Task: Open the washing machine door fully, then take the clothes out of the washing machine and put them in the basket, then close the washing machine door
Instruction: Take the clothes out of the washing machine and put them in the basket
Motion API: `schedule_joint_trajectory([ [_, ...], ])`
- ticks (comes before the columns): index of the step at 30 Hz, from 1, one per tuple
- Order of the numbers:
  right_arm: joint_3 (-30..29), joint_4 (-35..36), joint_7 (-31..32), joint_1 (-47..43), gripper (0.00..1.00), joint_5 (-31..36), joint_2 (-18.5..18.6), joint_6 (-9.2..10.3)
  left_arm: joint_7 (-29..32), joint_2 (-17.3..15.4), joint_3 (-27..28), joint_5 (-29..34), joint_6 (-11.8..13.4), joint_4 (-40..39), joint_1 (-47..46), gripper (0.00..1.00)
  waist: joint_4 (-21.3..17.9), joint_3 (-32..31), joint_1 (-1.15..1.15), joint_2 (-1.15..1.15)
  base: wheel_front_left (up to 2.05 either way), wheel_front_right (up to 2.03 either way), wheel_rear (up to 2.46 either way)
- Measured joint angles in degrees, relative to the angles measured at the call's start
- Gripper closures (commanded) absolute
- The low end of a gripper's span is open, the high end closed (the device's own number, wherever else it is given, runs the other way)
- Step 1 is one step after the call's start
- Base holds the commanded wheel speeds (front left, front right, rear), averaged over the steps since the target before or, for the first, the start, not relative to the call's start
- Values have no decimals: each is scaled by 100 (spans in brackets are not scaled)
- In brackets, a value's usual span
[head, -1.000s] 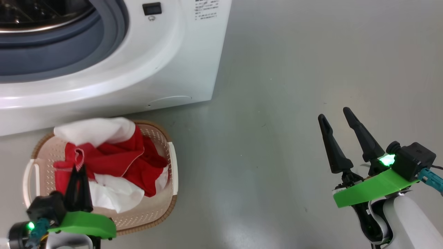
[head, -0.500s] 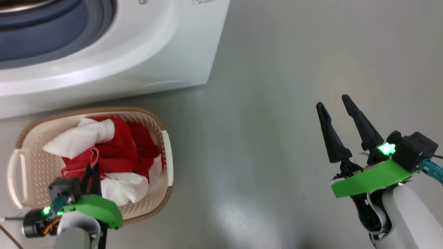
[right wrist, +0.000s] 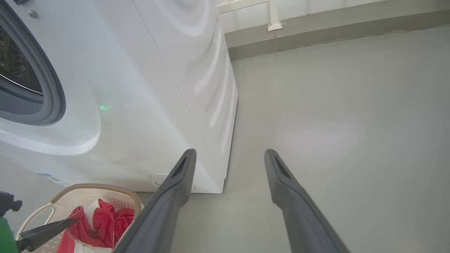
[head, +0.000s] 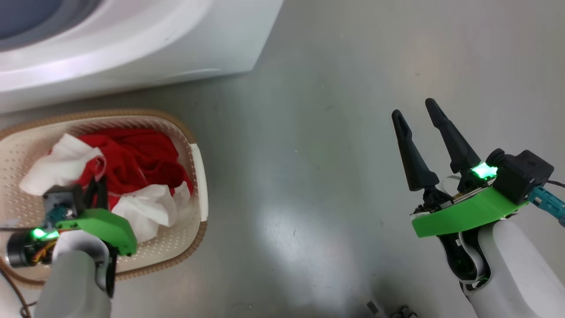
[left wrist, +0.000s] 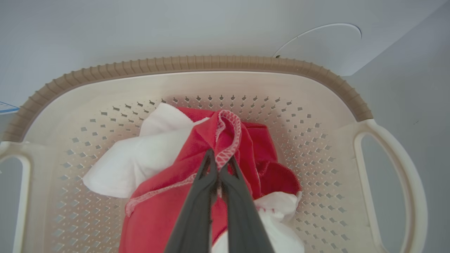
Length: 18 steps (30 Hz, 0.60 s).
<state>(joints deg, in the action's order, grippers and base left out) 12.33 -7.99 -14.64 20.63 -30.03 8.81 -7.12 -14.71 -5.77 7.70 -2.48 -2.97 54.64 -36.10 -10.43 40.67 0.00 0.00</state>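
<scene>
Steeply down from the head onto floor, basket lower left, washing machine top left. Close over that basket from the left wrist. Low, farther back from the right wrist, facing both.

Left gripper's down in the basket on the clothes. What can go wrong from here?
1. The left gripper is shut on a red hem of the clothes; lifting before it opens would likely drag them out of the basket.
2. The hem loops over the fingertips and may snag on release.
</scene>
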Motion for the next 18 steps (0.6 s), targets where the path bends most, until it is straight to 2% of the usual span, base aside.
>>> schedule_joint_trajectory([
  [18,147,5,0,344,0,0,-43,0,0,-307,12,-8,58,1072,-867,100,-136,563,0,0,0,0,0],
])
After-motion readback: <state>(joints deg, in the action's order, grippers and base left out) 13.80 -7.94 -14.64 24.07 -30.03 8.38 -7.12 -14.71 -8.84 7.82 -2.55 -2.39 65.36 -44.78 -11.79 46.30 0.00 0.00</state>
